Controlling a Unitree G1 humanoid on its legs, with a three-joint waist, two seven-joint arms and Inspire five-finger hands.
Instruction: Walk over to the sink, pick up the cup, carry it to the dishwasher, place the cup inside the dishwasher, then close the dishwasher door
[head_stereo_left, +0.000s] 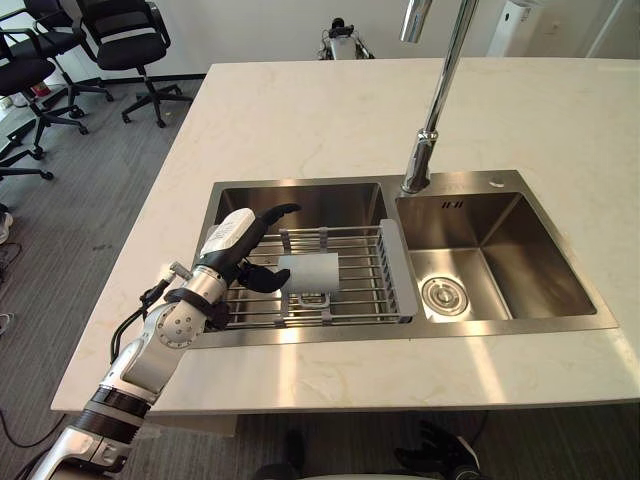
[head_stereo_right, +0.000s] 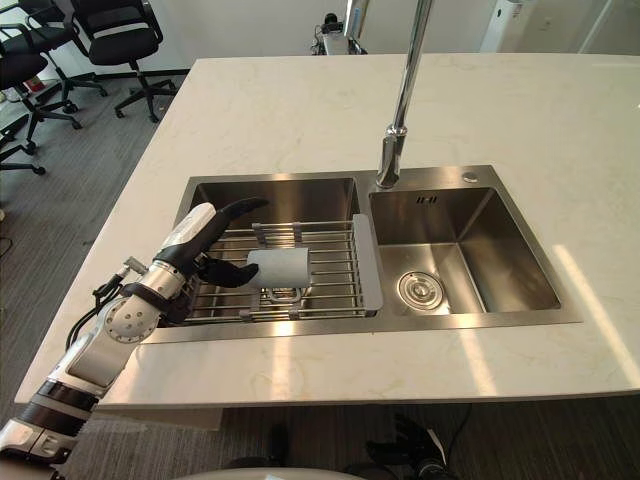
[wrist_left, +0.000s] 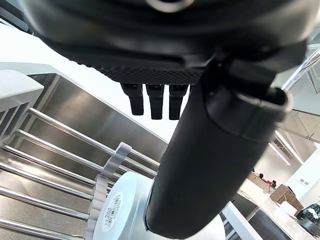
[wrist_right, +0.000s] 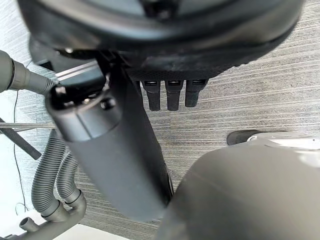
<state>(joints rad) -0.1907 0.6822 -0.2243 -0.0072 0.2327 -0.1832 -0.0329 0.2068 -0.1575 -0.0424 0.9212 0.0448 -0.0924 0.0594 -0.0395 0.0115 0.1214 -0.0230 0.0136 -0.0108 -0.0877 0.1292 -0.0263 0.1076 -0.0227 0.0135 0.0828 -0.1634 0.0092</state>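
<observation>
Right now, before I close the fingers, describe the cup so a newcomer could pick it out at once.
On the pale counter, look in the left steel basin, which is bridged by a wire rack. The cup lies on its side on that rack beside the left hand. It is the one pale grey cylinder among steel bars.

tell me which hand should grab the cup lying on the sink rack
Left. The left hand is open right beside the cup, which lies on the rack across the sink. The right hand hangs open, low over the floor, away from it.
</observation>
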